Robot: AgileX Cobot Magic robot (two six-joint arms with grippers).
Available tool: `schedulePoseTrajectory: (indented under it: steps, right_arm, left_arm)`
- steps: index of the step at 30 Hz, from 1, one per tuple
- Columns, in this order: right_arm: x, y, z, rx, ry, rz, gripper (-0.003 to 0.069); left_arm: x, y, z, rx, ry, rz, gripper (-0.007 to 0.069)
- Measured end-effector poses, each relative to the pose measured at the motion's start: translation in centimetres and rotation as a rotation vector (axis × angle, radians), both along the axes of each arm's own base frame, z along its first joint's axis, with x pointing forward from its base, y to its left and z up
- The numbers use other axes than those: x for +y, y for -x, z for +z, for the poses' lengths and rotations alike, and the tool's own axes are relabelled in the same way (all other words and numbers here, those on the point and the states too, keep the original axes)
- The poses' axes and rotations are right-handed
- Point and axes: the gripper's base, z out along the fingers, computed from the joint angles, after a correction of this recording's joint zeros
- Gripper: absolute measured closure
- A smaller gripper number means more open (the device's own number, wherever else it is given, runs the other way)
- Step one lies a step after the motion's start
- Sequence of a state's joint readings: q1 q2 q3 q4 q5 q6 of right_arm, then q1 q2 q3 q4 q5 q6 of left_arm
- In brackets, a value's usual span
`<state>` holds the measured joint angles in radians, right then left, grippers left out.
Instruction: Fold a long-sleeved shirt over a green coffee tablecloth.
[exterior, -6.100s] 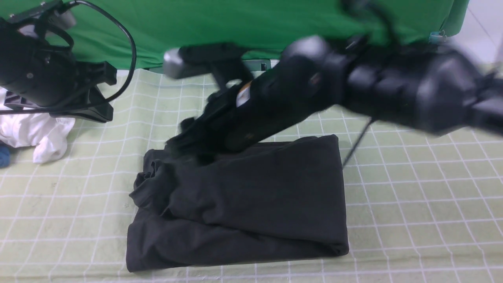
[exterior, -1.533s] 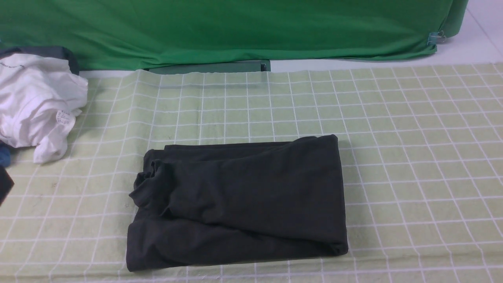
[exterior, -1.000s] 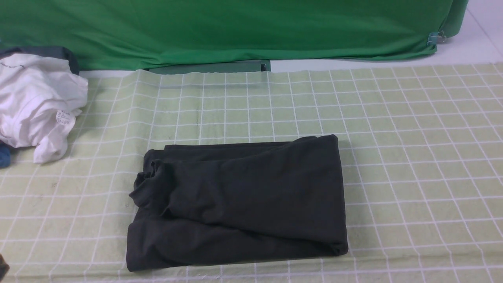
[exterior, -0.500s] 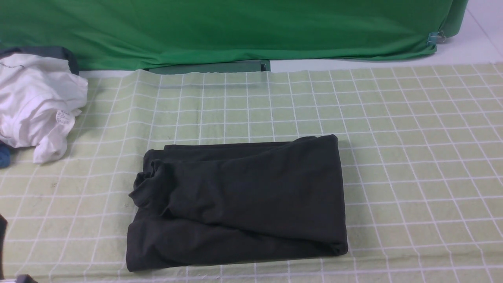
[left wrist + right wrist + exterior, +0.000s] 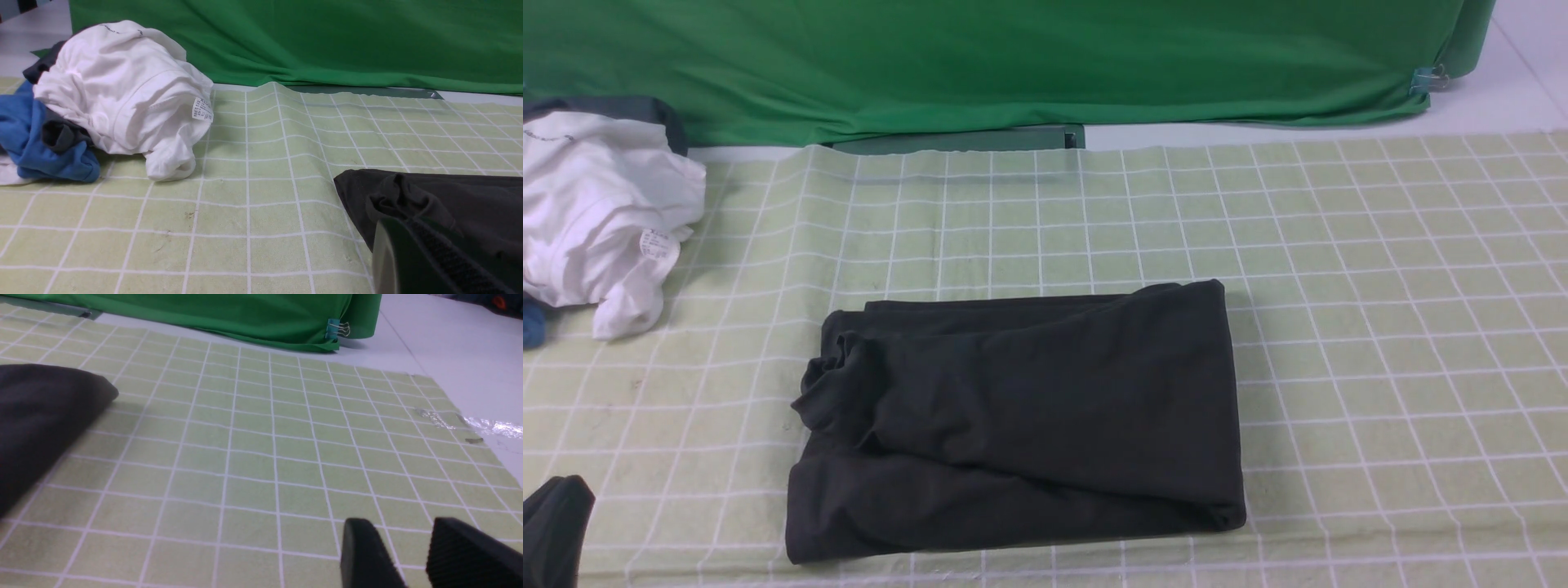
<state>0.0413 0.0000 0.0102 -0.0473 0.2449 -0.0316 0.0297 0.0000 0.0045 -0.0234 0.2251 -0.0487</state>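
The long-sleeved shirt (image 5: 1013,416) lies folded into a black rectangle on the green coffee tablecloth (image 5: 1339,286), with a bunched edge on its left side. No print shows on it. In the left wrist view my left gripper (image 5: 402,234) is shut and empty, hovering just beside the shirt's (image 5: 470,204) bunched corner. A dark part of my left arm (image 5: 554,527) shows at the front left corner. In the right wrist view my right gripper (image 5: 402,535) is open and empty over bare tablecloth (image 5: 253,449), well to the right of the shirt (image 5: 36,416).
A crumpled white garment (image 5: 600,212) with a label tag lies at the back left, over blue cloth (image 5: 28,143) and grey cloth. A plain green backdrop (image 5: 1013,57) hangs behind, held by a clip (image 5: 337,328). The tablecloth ends at bare white table (image 5: 470,355) on the right.
The right arm, over the shirt six seconds ago, has pulled back out of the front view. In the last second a dark part of the left arm came into the front left corner. The shirt has not moved.
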Motion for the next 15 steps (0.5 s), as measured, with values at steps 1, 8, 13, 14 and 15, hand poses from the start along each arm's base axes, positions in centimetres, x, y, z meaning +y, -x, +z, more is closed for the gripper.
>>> schedulePoseTrajectory:
  steps: [1, 8, 13, 14, 15]
  right_arm:
    - [0.0, 0.0, 0.0, 0.0, 0.0, 0.0, 0.0421]
    - [0.0, 0.0, -0.01, 0.001, 0.0, 0.0, 0.042]
    - [0.0, 0.0, -0.01, 0.001, 0.0, 0.0, 0.042]
    - [0.0, 0.0, -0.01, 0.001, 0.001, 0.0, 0.042]
    - [0.0, 0.0, -0.01, 0.001, 0.001, 0.0, 0.042]
  left_arm:
    - [0.0, 0.0, 0.0, 0.0, 0.0, 0.0, 0.061]
    - [0.01, 0.0, 0.0, 0.0, -0.004, 0.0, 0.061]
    - [0.0, 0.0, 0.0, 0.0, -0.004, -0.001, 0.061]
    - [-0.02, 0.0, 0.0, 0.0, -0.005, -0.005, 0.061]
    - [-0.06, 0.0, 0.0, 0.0, -0.008, -0.014, 0.061]
